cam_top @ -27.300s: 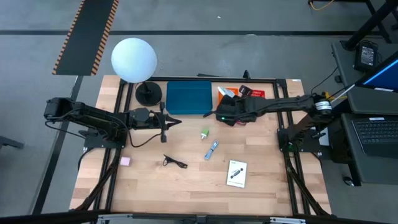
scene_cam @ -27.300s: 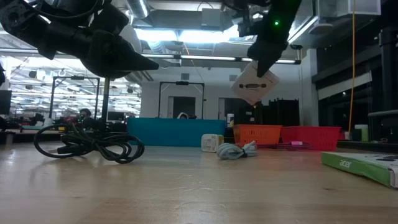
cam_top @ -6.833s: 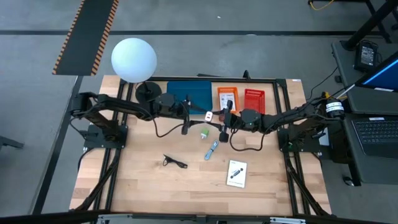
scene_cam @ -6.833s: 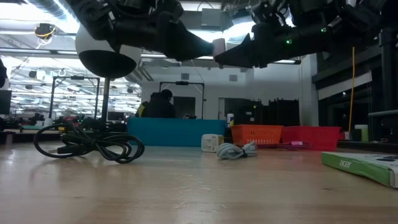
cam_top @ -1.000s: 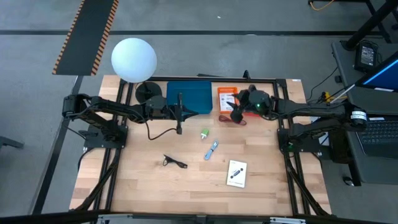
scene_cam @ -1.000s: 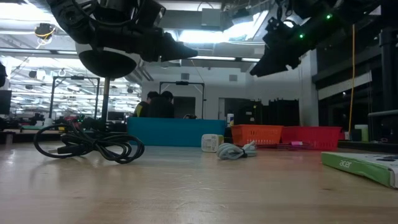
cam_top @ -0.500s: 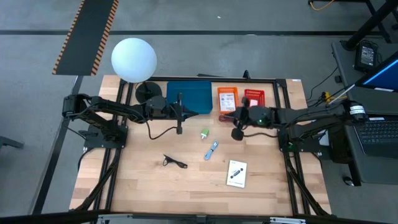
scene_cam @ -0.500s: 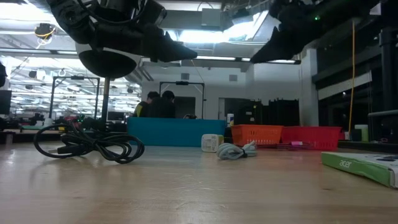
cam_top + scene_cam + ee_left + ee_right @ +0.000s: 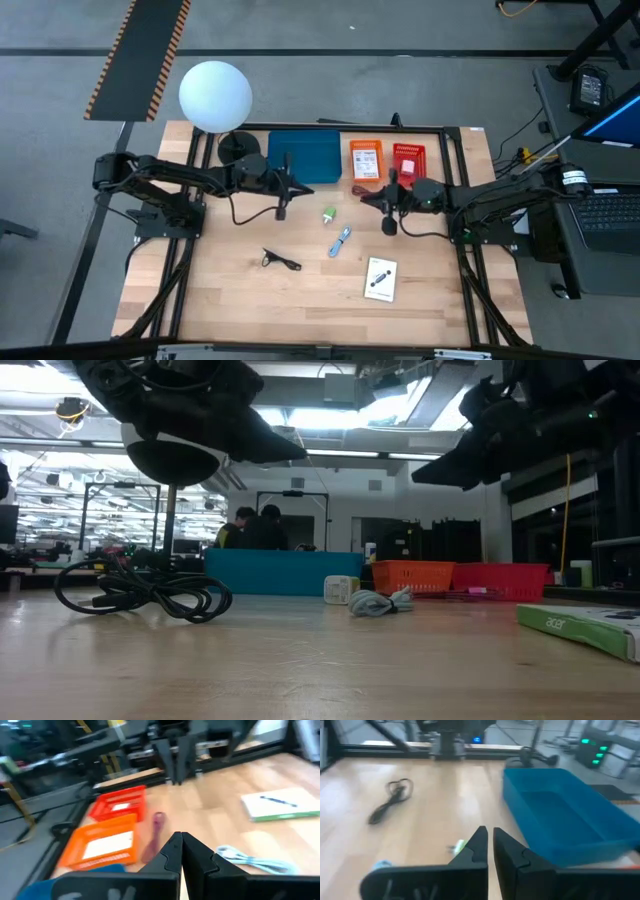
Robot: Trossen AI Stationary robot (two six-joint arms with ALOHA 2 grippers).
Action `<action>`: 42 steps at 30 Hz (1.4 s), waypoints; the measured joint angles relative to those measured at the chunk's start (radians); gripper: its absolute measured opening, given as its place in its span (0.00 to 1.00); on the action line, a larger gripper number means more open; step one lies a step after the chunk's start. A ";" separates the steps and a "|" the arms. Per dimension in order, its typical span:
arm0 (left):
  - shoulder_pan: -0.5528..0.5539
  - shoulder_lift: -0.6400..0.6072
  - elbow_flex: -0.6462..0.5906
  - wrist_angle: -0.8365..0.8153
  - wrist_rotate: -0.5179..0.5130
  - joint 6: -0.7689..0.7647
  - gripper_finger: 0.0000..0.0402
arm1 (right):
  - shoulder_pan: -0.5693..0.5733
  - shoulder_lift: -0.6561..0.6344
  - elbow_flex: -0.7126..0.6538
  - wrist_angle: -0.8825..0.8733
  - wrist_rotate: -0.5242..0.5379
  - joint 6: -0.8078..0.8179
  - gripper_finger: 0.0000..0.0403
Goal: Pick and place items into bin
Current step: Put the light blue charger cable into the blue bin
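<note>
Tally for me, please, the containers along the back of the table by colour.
Blue bin: 1
Orange basket: 1
Red basket: 1
Total: 3

Bins [image 9: 304, 156] three; loose items [image 9: 340, 240] five on table; cards in bins maybe two.

We look down on a pale wooden table [image 9: 300, 300] standing on grey floor [image 9: 400, 30], with a yellow-and-black striped mat [image 9: 140, 50] behind it and a laptop desk [image 9: 600, 210] alongside, while low down a ceiling-lit hall shows people [image 9: 255, 530] seated far back.
</note>
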 joint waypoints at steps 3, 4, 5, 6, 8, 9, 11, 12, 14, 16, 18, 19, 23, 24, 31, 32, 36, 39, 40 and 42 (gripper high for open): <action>0.000 -0.007 0.000 -0.017 0.032 0.000 0.01 | 0.000 0.000 -0.002 0.003 -0.030 0.000 0.03; 0.000 -0.007 0.000 -0.017 0.031 0.001 0.01 | 0.000 0.000 -0.002 0.003 -0.030 0.000 0.03; 0.000 -0.007 0.000 -0.016 0.029 0.002 0.01 | 0.000 0.000 -0.002 0.002 -0.030 0.000 0.03; 0.000 -0.007 0.000 -0.016 0.029 0.002 0.01 | 0.000 0.000 -0.002 0.002 -0.030 0.000 0.03; 0.000 -0.008 0.000 -0.024 0.029 0.001 0.01 | 0.000 0.000 -0.002 0.000 -0.031 0.004 0.03; 0.000 -0.008 0.000 -0.036 0.029 0.004 0.01 | 0.000 0.000 -0.002 -0.003 -0.031 0.007 0.03; 0.000 -0.008 0.000 -0.068 0.030 0.025 0.00 | 0.001 0.000 -0.002 -0.006 -0.034 0.008 0.03; 0.000 -0.008 0.000 -0.082 0.032 0.035 0.00 | 0.001 0.000 -0.002 -0.008 -0.040 0.008 0.03; 0.000 -0.008 0.000 -0.106 0.041 0.044 0.00 | 0.001 0.000 -0.002 -0.011 -0.049 0.008 0.03; 0.000 -0.008 0.000 -0.111 0.042 0.045 0.01 | 0.001 0.000 -0.002 -0.010 -0.051 0.008 0.03; 0.000 -0.008 0.000 -0.110 0.042 0.040 0.01 | 0.001 0.000 -0.002 -0.011 -0.051 0.008 0.03; 0.000 -0.008 0.000 -0.110 0.042 0.036 0.01 | 0.001 0.000 -0.002 -0.010 -0.051 0.008 0.03; -0.001 -0.008 0.000 -0.110 0.042 0.034 0.01 | 0.001 0.000 0.022 -0.047 -0.052 0.003 0.03; -0.001 -0.008 0.000 -0.110 0.042 0.034 0.01 | 0.001 0.000 0.040 -0.072 -0.052 0.004 0.03; -0.001 -0.008 0.000 -0.112 0.042 0.034 0.01 | 0.001 0.000 0.187 -0.315 -0.051 0.007 0.03; -0.001 -0.008 0.000 -0.116 0.042 0.034 0.01 | 0.001 0.000 0.203 -0.351 -0.051 0.007 0.03; -0.001 -0.019 0.000 -0.158 0.034 0.035 0.02 | 0.001 0.000 0.247 -0.446 -0.051 0.008 0.03; -0.001 -0.050 0.000 -0.220 0.026 0.035 0.01 | 0.002 0.000 0.261 -0.461 -0.051 0.007 0.03; -0.001 -0.065 0.000 -0.241 0.026 0.035 0.01 | 0.004 0.002 0.263 -0.461 -0.051 0.008 0.03; -0.001 -0.101 0.000 -0.280 0.026 0.034 0.01 | 0.011 0.015 0.272 -0.464 -0.050 0.008 0.06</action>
